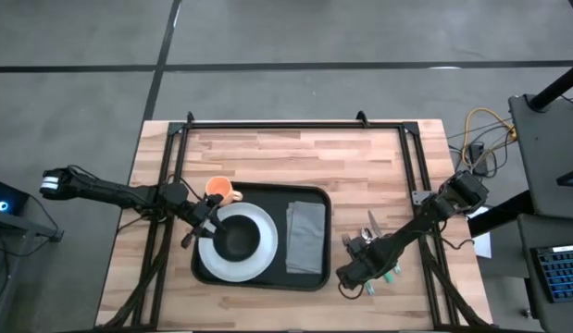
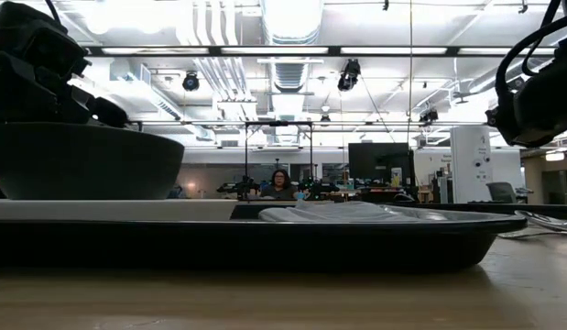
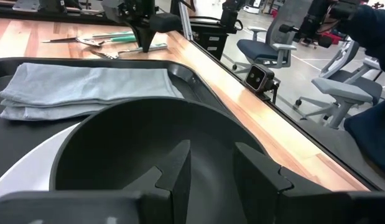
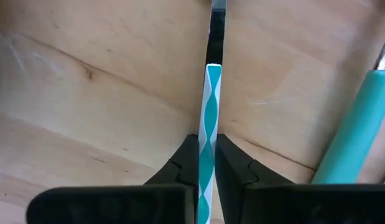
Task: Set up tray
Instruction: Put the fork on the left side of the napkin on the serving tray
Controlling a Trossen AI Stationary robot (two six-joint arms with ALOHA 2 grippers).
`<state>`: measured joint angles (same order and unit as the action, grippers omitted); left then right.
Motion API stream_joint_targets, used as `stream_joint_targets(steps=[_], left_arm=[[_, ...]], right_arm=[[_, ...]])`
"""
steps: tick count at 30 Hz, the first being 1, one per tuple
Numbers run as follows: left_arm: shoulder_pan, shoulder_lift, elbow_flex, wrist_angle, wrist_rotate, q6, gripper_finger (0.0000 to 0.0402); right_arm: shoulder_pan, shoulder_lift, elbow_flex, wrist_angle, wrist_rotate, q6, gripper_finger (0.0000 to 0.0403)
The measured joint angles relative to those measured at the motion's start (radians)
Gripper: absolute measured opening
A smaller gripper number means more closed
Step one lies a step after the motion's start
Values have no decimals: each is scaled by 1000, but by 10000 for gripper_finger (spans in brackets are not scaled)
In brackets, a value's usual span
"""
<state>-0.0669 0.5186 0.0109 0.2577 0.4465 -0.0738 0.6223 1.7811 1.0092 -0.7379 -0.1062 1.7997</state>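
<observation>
My right tool [image 4: 206, 167] pinches a teal-and-white striped utensil handle [image 4: 210, 106] on the desk [image 1: 267, 148], just right of the tray [image 1: 309, 193]. My left tool [image 3: 208, 163] is partly open above the dark bowl, on the white plate [image 1: 260, 264] in the tray.

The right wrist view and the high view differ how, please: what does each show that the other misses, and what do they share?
Only the right wrist view shows the right gripper shut on a teal-and-white striped handle. Only the high view shows the tray with plate, bowl, napkin, the orange cup and the left gripper. Both show the wooden table and teal-handled cutlery.
</observation>
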Motion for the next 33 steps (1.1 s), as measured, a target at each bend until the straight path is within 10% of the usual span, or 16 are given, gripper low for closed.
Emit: stream_joint_targets(steps=[33], left_arm=[[0, -2, 1, 0, 0, 0, 99]], right_arm=[[-68, -111, 152, -100, 170, 214, 15]])
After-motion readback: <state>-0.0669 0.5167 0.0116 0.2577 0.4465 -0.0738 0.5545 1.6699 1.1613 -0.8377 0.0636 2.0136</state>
